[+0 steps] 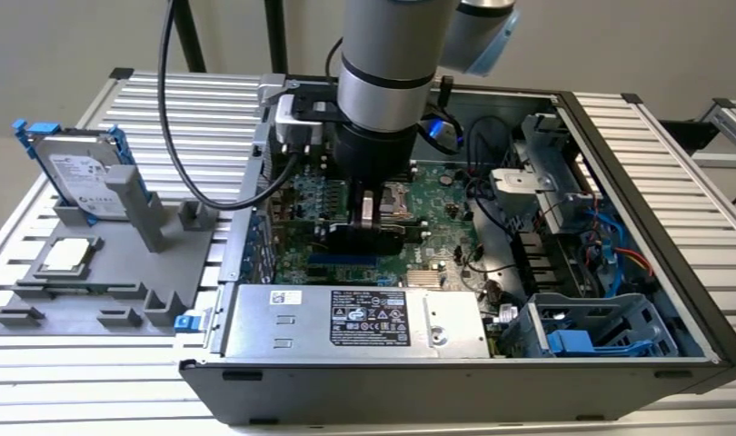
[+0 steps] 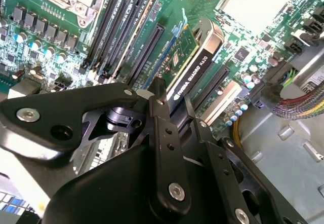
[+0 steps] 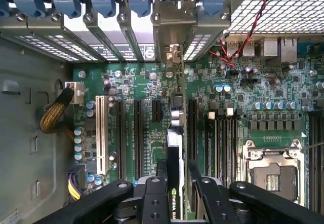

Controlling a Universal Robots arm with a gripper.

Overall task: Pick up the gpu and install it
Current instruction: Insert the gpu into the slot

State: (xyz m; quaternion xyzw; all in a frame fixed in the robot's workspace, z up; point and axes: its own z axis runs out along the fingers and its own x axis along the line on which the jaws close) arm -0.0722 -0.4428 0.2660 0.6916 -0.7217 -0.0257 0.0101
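Slatted aluminium bench [image 1: 659,136] carries an open computer case [image 1: 659,272]; on the exterior view's left, a grey fixture [image 1: 114,272] holds a hard drive [image 1: 77,168] upright and a CPU [image 1: 71,256] lying flat. Arm [image 1: 392,54] reaches straight down into the case over the motherboard [image 1: 447,195].

Exterior view: gripper [image 1: 365,238] sits low above the board; the gpu itself is hard to make out there behind the black body.

Second wrist view: gpu [image 2: 195,64] stands on edge, black cover and green board both visible, lower edge at a long slot [image 2: 147,51]. Jaws pinch its upper edge between black fingers [image 2: 159,107].

First wrist view: gpu [image 3: 174,158] seen edge-on as a thin strip running toward the rear bracket openings [image 3: 167,36], lined up between expansion slots [image 3: 137,133], gripper [image 3: 174,186] clamped on it. CPU socket [image 3: 273,171] lies off to one side. Whether the card is fully seated, cannot tell.
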